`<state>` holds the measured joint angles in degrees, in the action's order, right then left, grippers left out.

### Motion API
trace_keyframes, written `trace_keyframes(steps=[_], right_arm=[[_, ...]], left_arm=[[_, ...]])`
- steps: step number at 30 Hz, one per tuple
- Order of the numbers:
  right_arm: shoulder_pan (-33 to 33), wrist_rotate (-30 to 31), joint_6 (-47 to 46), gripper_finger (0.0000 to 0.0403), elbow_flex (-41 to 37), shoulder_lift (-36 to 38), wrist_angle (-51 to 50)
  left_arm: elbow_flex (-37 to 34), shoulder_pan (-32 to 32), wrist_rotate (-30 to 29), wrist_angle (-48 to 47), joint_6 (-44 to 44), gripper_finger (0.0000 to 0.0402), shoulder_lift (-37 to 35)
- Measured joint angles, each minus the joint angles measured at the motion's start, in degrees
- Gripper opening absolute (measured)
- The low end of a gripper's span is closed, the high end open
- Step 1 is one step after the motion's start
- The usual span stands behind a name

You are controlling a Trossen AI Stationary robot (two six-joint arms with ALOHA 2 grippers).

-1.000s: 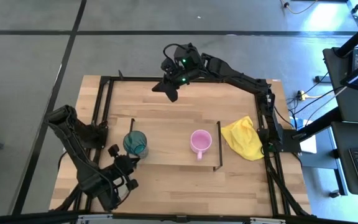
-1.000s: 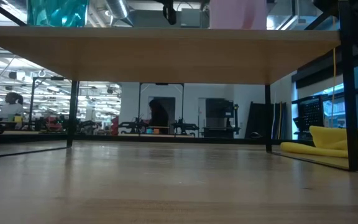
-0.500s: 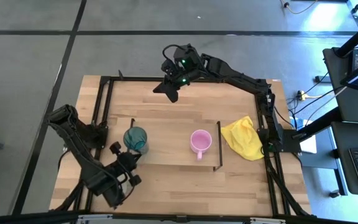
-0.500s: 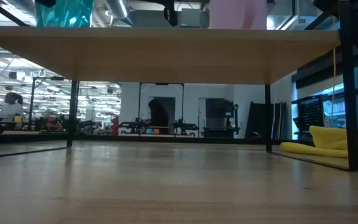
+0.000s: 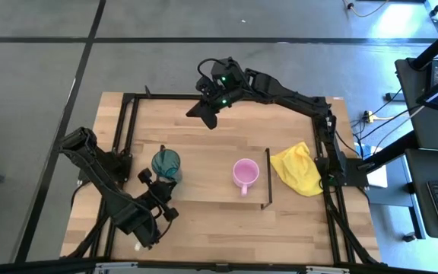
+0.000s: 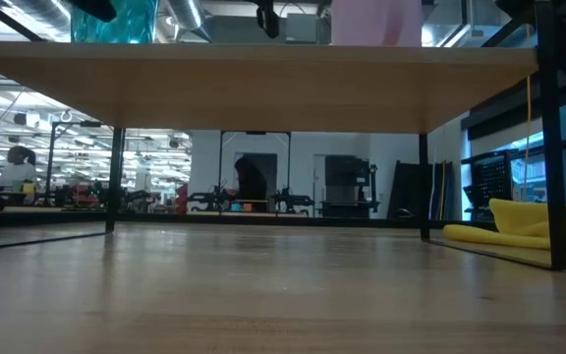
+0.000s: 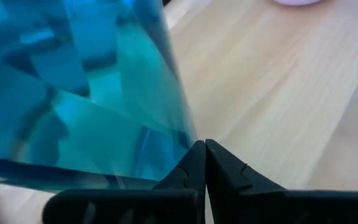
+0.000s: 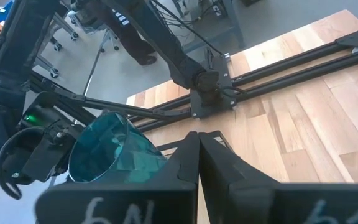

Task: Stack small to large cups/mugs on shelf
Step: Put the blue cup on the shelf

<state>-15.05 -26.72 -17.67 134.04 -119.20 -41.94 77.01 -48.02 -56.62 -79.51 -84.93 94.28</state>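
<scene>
A teal translucent tumbler (image 5: 166, 162) stands on the left end of the low wooden shelf (image 5: 211, 190); its base shows in the low view (image 6: 116, 20). A pink handled mug (image 5: 244, 173) stands on the shelf's right part, handle toward the near edge. My left gripper (image 5: 163, 183) is shut, just on the near side of the tumbler (image 7: 86, 99). My right gripper (image 5: 204, 114) hangs shut and holding nothing high over the table's far edge; its wrist view looks down on the tumbler (image 8: 114, 149). My left gripper touches the tumbler's side wall low down (image 7: 185, 140) with the tips of its shut fingers (image 7: 199, 155), pushing rather than pinching. The fingers come from the table's near left, slanting down. The tumbler stands on the shelf board.
A crumpled yellow cloth (image 5: 299, 169) lies on the table right of the shelf, also in the low view (image 6: 529, 221). Thin black shelf legs (image 6: 425, 187) stand on the table. A black frame (image 5: 131, 122) runs along the table's left and far edges.
My left gripper has gone toward the table's far edge, fingers shut, pushing the teal tumbler, which has slid a little along the shelf toward the far edge. The pink mug and my right gripper have kept still.
</scene>
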Motion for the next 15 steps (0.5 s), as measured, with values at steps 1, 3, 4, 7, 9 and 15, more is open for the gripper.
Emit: trace_keyframes(steps=[1,3,4,7,9,15], right_arm=[[0.0,0.04,-0.02,0.001,0.0,0.0,-0.04],[0.0,0.04,-0.02,0.001,0.0,0.02,-0.44],[-0.02,0.07,0.0,0.001,0.0,0.02,-0.63],[-0.02,0.06,0.04,0.001,0.0,0.02,-0.89],[-0.02,0.08,0.11,0.001,0.0,0.02,-0.89],[0.33,0.17,-0.31,0.001,0.0,0.03,-0.87]], left_arm=[[0.0,-0.3,0.1,1.55,0.02,0.0002,-0.04],[0.0,-1.48,0.17,4.48,0.27,0.0003,-0.19],[0.02,-2.27,0.21,6.04,1.18,0.0002,-0.26],[1.34,-5.2,1.19,7.69,2.55,0.0001,-0.26],[2.54,-6.71,2.34,7.35,1.4,0.0002,-0.28],[3.8,-9.4,5.59,0.62,-7.97,0.0001,-0.28]])
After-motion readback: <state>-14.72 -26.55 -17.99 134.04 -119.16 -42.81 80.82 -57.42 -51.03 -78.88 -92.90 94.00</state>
